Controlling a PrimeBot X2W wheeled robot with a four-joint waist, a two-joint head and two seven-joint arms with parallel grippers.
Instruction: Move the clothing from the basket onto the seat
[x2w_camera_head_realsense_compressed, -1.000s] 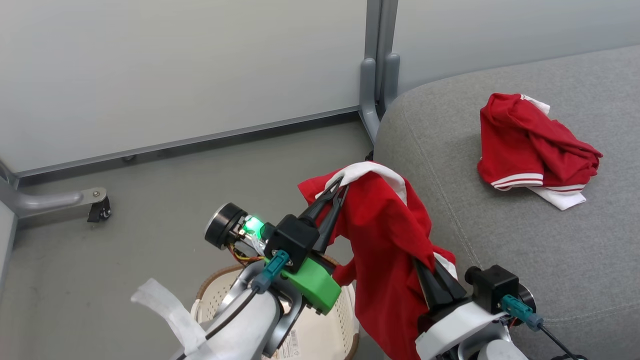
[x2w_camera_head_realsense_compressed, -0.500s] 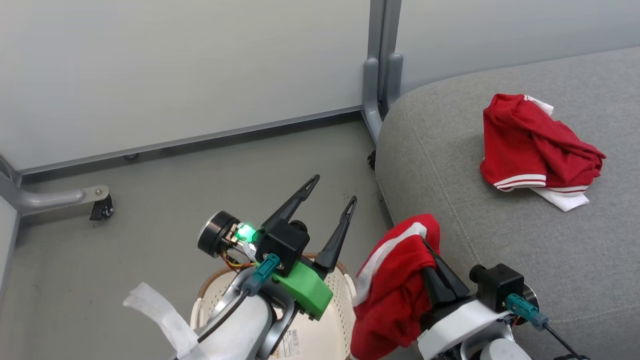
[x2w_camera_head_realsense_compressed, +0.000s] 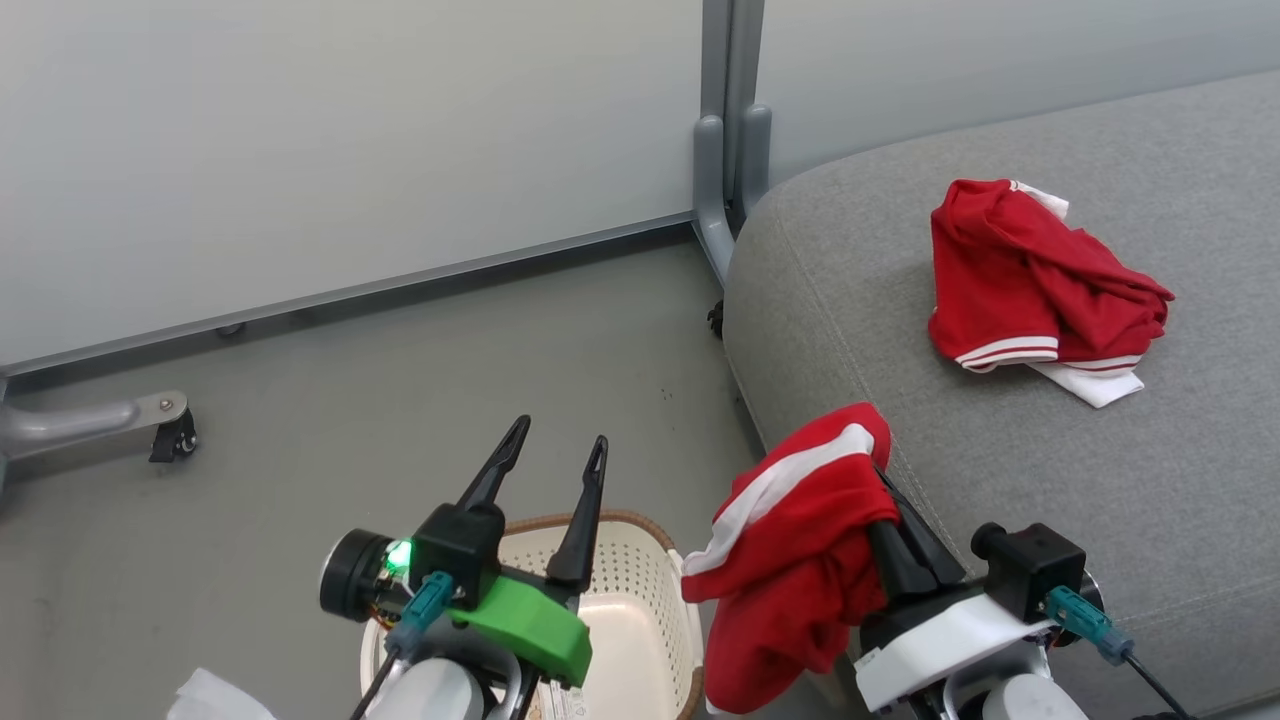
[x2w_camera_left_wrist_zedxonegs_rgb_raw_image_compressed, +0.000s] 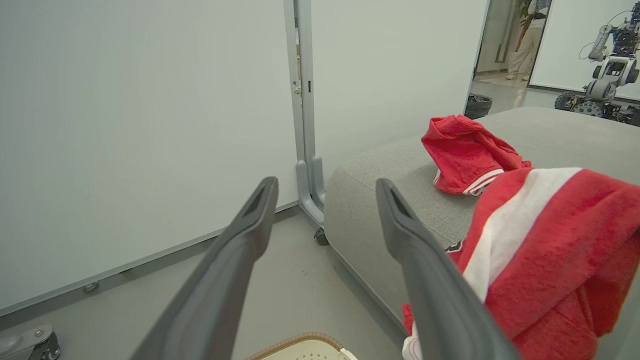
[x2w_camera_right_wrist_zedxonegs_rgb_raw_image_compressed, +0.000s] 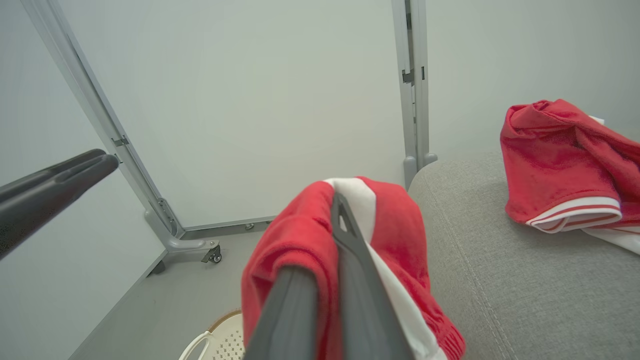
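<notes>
One red clothing piece with a white stripe (x2w_camera_head_realsense_compressed: 790, 540) hangs bunched over my right gripper (x2w_camera_head_realsense_compressed: 890, 520), which is shut on it beside the seat's front-left corner and above the floor. In the right wrist view the fingers (x2w_camera_right_wrist_zedxonegs_rgb_raw_image_compressed: 360, 300) pinch that cloth (x2w_camera_right_wrist_zedxonegs_rgb_raw_image_compressed: 300, 240). My left gripper (x2w_camera_head_realsense_compressed: 560, 435) stands open and empty above the cream basket (x2w_camera_head_realsense_compressed: 640, 600), apart from the cloth. Its two fingers (x2w_camera_left_wrist_zedxonegs_rgb_raw_image_compressed: 240, 250) spread wide in the left wrist view. A second red piece (x2w_camera_head_realsense_compressed: 1040, 280) lies crumpled on the grey seat (x2w_camera_head_realsense_compressed: 1000, 480).
A grey partition post with feet (x2w_camera_head_realsense_compressed: 725, 150) stands at the seat's far-left corner, and pale wall panels run behind. A caster foot (x2w_camera_head_realsense_compressed: 170, 435) sits on the grey floor at the left. Another robot (x2w_camera_left_wrist_zedxonegs_rgb_raw_image_compressed: 610, 65) stands far off beyond the seat.
My left gripper has opened, let go of the red cloth and drawn back down and left. The cloth now hangs bunched from my right gripper alone. The camera shifted a little.
</notes>
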